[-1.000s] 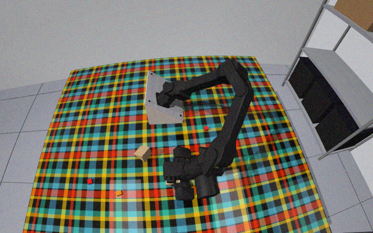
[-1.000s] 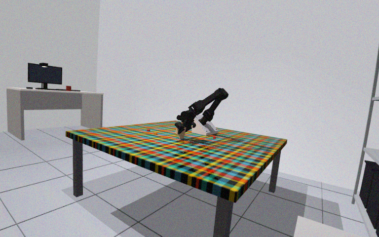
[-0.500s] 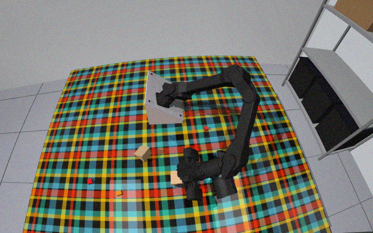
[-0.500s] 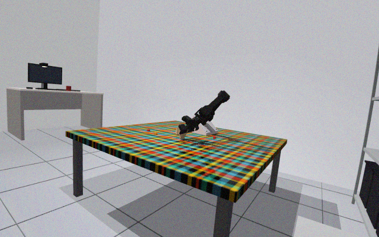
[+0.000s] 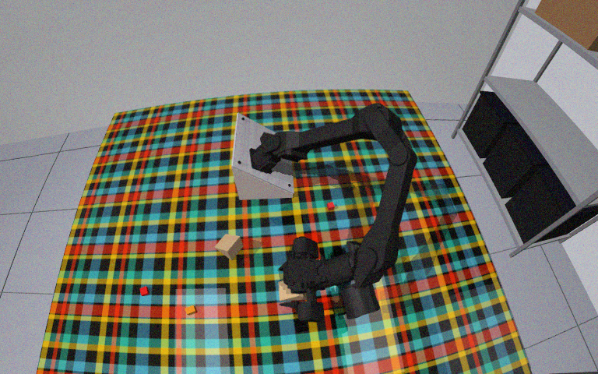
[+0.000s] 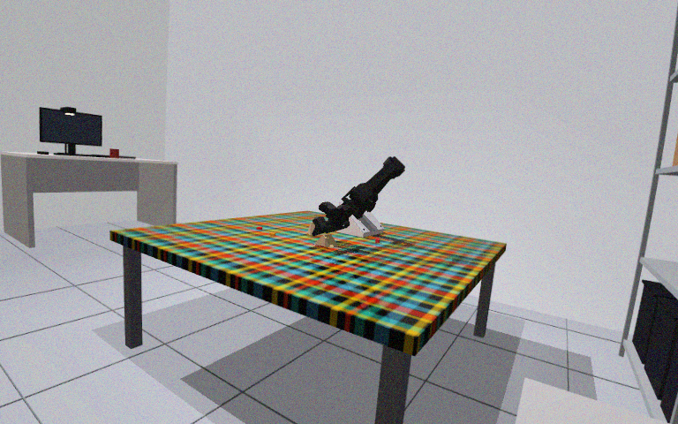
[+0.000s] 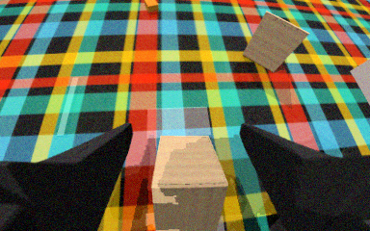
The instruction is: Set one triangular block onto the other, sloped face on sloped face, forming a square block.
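One wooden triangular block [image 5: 290, 292] [image 6: 326, 241] [image 7: 190, 209] rests on the plaid table, and two of its faces meet at an upper edge. My gripper [image 5: 280, 285] [image 7: 187, 128] is open, with one finger on each side of this block and gaps showing beside it in the wrist view. The arm hides part of the block in the top view. The other triangular block [image 5: 229, 245] [image 7: 276, 42] stands apart on the table, turned at an angle to the first. It is mostly hidden behind the gripper in the exterior view. The blocks do not touch.
The arm's pale wedge-shaped mount [image 5: 255, 187] stands behind the blocks. A red cube [image 5: 330, 206] [image 6: 377, 240] lies near the arm. Another red cube [image 5: 144, 291] [image 6: 259, 228] and an orange piece [image 5: 190, 309] [image 7: 151, 6] lie on the other side of the blocks.
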You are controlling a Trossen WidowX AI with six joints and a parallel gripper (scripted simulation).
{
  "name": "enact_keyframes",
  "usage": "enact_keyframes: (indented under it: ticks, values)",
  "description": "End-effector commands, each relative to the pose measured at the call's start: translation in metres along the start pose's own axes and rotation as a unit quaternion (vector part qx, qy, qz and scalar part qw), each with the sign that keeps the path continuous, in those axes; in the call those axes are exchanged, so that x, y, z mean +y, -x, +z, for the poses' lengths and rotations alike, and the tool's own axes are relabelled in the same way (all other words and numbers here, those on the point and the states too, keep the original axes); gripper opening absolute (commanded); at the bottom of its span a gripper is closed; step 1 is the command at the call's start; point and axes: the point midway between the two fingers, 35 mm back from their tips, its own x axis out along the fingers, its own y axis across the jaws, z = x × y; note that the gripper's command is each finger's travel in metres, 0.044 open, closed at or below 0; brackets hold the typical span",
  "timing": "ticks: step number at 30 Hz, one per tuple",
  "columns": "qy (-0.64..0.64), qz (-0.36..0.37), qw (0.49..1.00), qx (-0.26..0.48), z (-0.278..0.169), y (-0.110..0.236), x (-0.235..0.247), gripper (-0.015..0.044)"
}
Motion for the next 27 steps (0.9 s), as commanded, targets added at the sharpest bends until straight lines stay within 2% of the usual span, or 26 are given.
enact_keyframes:
  ticks: [1, 7, 13, 18, 20, 23, 27]
  values:
    - [0.002, -0.001, 1.000, 0.002, 0.000, 0.000, -0.001, 0.0440]
    - [0.002, -0.001, 1.000, 0.002, 0.007, 0.007, 0.001, 0.0440]
    - [0.000, 0.000, 1.000, -0.002, 0.072, 0.065, -0.001, 0.0440]
    - [-0.007, 0.002, 1.000, 0.006, 0.074, 0.064, 0.001, 0.0440]
    - [0.022, -0.050, 0.996, 0.066, 0.072, 0.046, -0.007, 0.0440]
    - [0.061, -0.127, 0.964, 0.225, 0.066, 0.019, -0.022, 0.0440]
    - [0.053, -0.133, 0.882, 0.449, 0.063, 0.003, -0.026, 0.0440]
